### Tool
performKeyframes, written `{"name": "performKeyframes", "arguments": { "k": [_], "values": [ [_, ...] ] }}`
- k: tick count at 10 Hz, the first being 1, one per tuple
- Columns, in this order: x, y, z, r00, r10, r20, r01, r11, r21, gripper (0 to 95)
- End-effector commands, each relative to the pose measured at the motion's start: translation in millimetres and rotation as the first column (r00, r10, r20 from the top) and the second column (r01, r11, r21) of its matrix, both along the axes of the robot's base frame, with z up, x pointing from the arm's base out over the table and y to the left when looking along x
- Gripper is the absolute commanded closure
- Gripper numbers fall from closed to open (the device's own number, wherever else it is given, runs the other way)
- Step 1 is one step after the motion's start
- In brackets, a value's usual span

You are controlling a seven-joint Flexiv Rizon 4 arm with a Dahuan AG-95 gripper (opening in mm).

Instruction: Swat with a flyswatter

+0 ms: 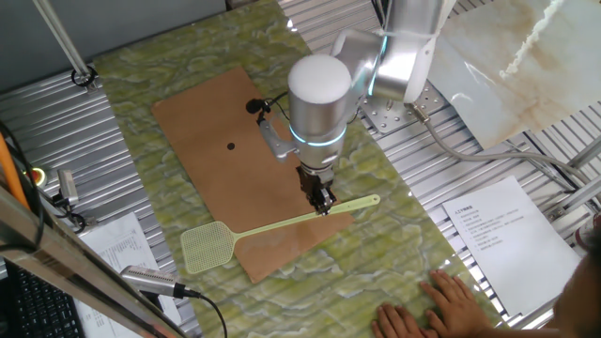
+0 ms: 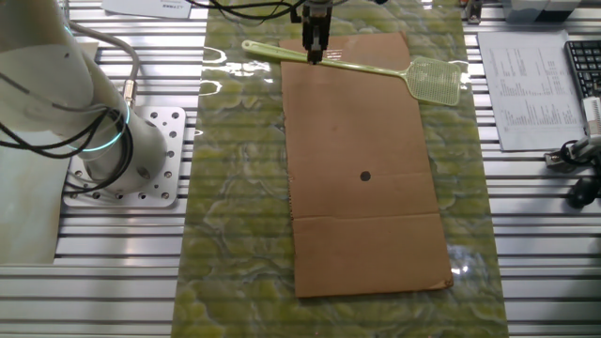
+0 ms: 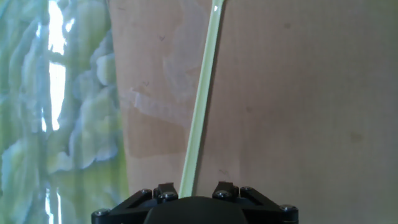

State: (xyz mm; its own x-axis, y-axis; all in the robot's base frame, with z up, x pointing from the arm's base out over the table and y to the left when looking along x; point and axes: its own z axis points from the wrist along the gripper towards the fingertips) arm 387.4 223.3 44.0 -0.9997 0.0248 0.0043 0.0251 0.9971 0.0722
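Note:
The pale yellow-green flyswatter (image 1: 282, 225) lies flat across the near end of a brown cardboard sheet (image 1: 216, 169). Its mesh head (image 1: 207, 247) is to the left and its loop end to the right. In the other fixed view its head (image 2: 437, 80) lies at the far right. My gripper (image 1: 324, 205) points straight down with its fingers partly open just above the thin handle, nearer the loop end; it also shows in the other fixed view (image 2: 315, 54). In the hand view the handle (image 3: 202, 112) runs up from between the jaw blocks; the fingertips are hidden.
A small black dot (image 1: 231, 145) marks the cardboard's middle. A green marbled mat (image 1: 394, 253) covers the table. A person's hand (image 1: 441, 305) rests at the mat's front right edge. Printed papers (image 1: 498, 230) lie to the right, cables and a microphone (image 1: 150, 279) to the left.

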Motion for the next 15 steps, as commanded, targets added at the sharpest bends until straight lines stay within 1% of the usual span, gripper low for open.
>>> {"name": "performKeyframes", "arguments": {
  "k": [1,2,3,4,5,6,7,8,11,13,14,15],
  "values": [
    [6.2,3.3,-2.0,1.0,-0.018,0.001,0.018,1.0,-0.003,57.0],
    [11.4,6.2,-2.0,1.0,-0.026,-0.001,0.026,1.0,-0.007,57.0],
    [12.5,6.6,-2.0,1.0,-0.027,-0.002,0.027,1.0,-0.008,57.0],
    [13.9,6.7,-3.4,1.0,-0.029,-0.011,0.029,0.999,-0.014,57.0],
    [13.1,4.7,-8.2,0.999,-0.028,-0.016,0.027,0.999,-0.024,57.0],
    [13.0,4.3,-9.1,1.0,-0.027,-0.015,0.027,0.999,-0.025,57.0],
    [12.1,2.7,-10.3,0.999,-0.036,-0.031,0.036,0.999,-0.024,57.0],
    [11.9,3.2,-10.4,0.998,-0.046,-0.039,0.045,0.999,-0.019,57.0],
    [10.3,5.4,-11.2,0.997,-0.058,-0.044,0.058,0.998,-0.012,57.0],
    [9.9,6.3,-11.3,0.997,-0.048,-0.056,0.047,0.999,-0.025,57.0],
    [9.9,6.3,-11.3,0.997,-0.035,-0.064,0.034,0.999,-0.024,57.0],
    [9.9,6.3,-11.3,0.996,-0.014,-0.089,0.012,1.0,-0.023,57.0]
  ]
}}
